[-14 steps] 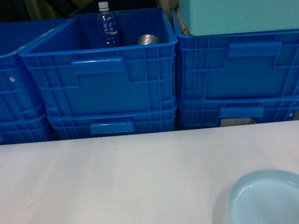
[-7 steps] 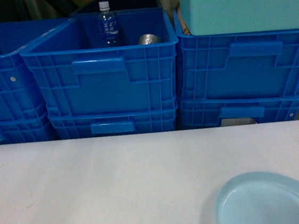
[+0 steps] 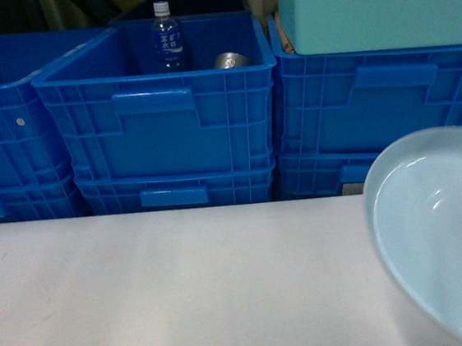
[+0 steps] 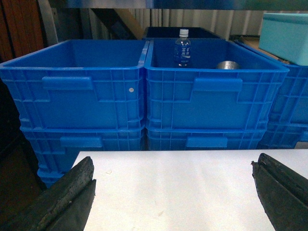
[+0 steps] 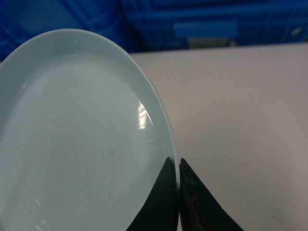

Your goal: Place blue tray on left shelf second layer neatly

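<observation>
— See the right pincer (image 5: 178, 166) at the bottom of its wrist view? Its two dark fingers are pinched together on the rim of the pale light-blue, round shallow plastic tray (image 5: 82, 139), one finger on each face of the edge.

— And the tray's off the white surface (image 3: 177, 286)?

— Looks so to me. In the head view it fills the lower right of the frame (image 3: 443, 225), tilted with its hollow face towards the camera, its rim overlapping the crates behind.

— How will it handle, you reckon?

— Light and stiff, I'd judge; thin smooth plastic with a glossy highlight, so slippery. A pinch at one spot on the rim lets it swing or pivot if the arm turns sharply. The raised rim is the only sensible hold; the smooth middle offers nothing to grip.

— The other arm?

— The left pincer (image 4: 173, 192) has its black pads spread wide at the lower corners of its wrist view, holding nothing, over the near edge of the surface.

— Beyond that?

— Stacked deep dark-blue ribbed plastic crates (image 3: 155, 119), a clear water bottle with a blue label (image 3: 165, 38) inside the middle one, and a boxy turquoise container (image 3: 378, 0) at upper right. A metal shelf edge shows at the top of the left wrist view.
</observation>
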Controlling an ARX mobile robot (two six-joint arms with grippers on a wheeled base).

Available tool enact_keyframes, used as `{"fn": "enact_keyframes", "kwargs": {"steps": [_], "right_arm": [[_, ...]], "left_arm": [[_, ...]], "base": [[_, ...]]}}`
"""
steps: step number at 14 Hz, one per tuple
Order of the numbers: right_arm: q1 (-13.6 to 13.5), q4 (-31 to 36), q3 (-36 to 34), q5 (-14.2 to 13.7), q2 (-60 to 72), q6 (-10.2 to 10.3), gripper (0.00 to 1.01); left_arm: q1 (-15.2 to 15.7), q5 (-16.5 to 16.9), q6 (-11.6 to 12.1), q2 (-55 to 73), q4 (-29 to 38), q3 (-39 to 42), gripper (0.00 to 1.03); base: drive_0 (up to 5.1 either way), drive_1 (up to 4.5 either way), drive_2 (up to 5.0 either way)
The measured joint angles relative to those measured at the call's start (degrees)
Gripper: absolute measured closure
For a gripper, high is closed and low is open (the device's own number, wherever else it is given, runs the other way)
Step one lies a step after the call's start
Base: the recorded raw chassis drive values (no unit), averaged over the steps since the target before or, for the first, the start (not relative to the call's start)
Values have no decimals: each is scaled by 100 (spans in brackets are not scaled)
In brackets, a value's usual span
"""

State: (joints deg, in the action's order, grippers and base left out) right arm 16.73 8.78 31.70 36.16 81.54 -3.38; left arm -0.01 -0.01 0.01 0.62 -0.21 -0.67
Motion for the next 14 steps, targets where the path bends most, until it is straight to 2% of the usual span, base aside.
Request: {"fn": "enact_keyframes", "kwargs": {"steps": [1, 3, 4, 6, 7, 8, 9, 10, 11, 13, 14], "right_arm": [[286, -179, 4, -109, -695, -22, 99], [822, -345, -136, -439, -1786, -225, 99], [798, -481, -404, -723, -2441, -264, 99], [26, -695, -1117, -1349, -3777, -195, 99], [-448, -455, -1427, -1834, -4214, -70, 99], [-763, -293, -1521, -2269, -4234, 111, 99], [-1237, -271, -1537, -2815, -4166, 369, 99], [-1690, -192, -1563, -3084, -4065, 557, 99], [-1683, -94, -1565, -3080, -4035, 612, 99], [-1285, -142, -1589, -2988, -4037, 634, 99], [-1292, -273, -1648, -2973, -4050, 632, 99]], "left_arm": [[0, -4, 0, 0, 2, 0, 5], [0, -2, 0, 0, 0, 0, 5], [0, -2, 0, 0, 2, 0, 5], [0, 0, 0, 0, 2, 0, 5], [0, -4, 0, 0, 2, 0, 5], [0, -4, 0, 0, 2, 0, 5], [0, 0, 0, 0, 2, 0, 5], [0, 0, 0, 0, 2, 0, 5], [0, 0, 0, 0, 2, 0, 5], [0, 2, 2, 0, 0, 0, 5], [0, 2, 0, 0, 2, 0, 5]], "base": [[0, 0, 0], [0, 0, 0], [0, 0, 0], [0, 0, 0], [0, 0, 0], [0, 0, 0], [0, 0, 0], [0, 0, 0], [0, 0, 0], [0, 0, 0], [0, 0, 0]]}}
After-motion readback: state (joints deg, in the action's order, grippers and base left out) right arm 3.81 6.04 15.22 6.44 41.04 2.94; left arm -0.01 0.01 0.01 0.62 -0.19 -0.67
